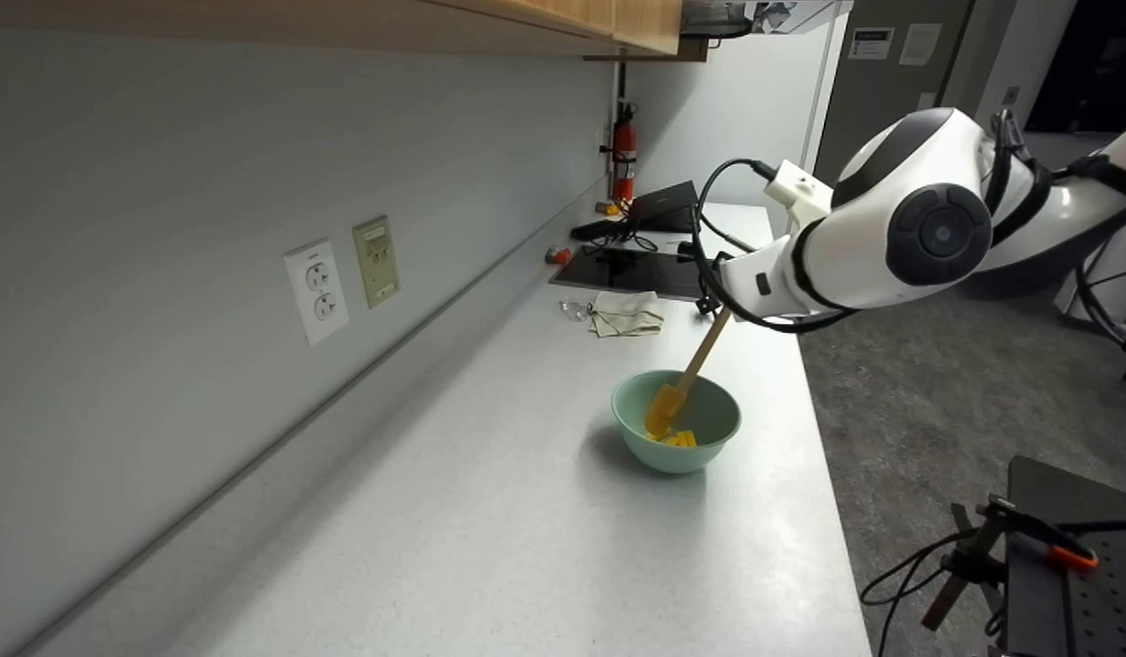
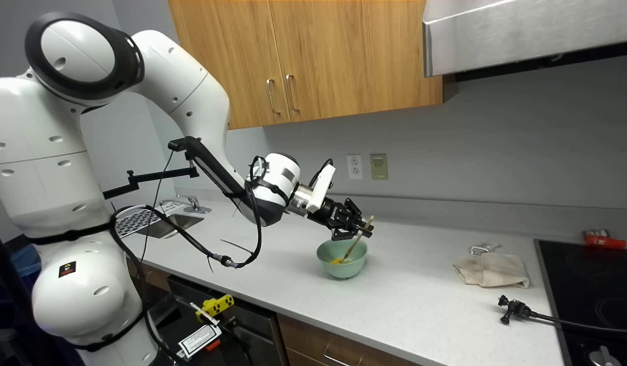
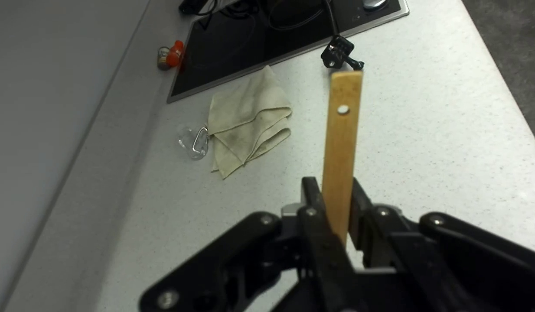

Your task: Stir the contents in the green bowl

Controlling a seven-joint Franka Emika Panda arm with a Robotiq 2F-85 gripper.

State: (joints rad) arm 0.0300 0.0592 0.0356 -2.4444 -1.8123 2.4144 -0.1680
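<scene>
One spatula (image 1: 695, 367) | end effector (image 3: 335, 190) gripping it | contents (image 1: 683, 440), blade (image 1: 665, 410) in green bowl (image 1: 677, 460)

smooth green bowl (image 1: 676, 460), wooden handle (image 3: 340, 147), glossy cooktop (image 2: 585, 290)

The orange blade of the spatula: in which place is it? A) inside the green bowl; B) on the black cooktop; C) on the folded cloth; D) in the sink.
A, because in an exterior view the orange blade reaches down inside the green bowl, next to the yellow pieces.
</scene>
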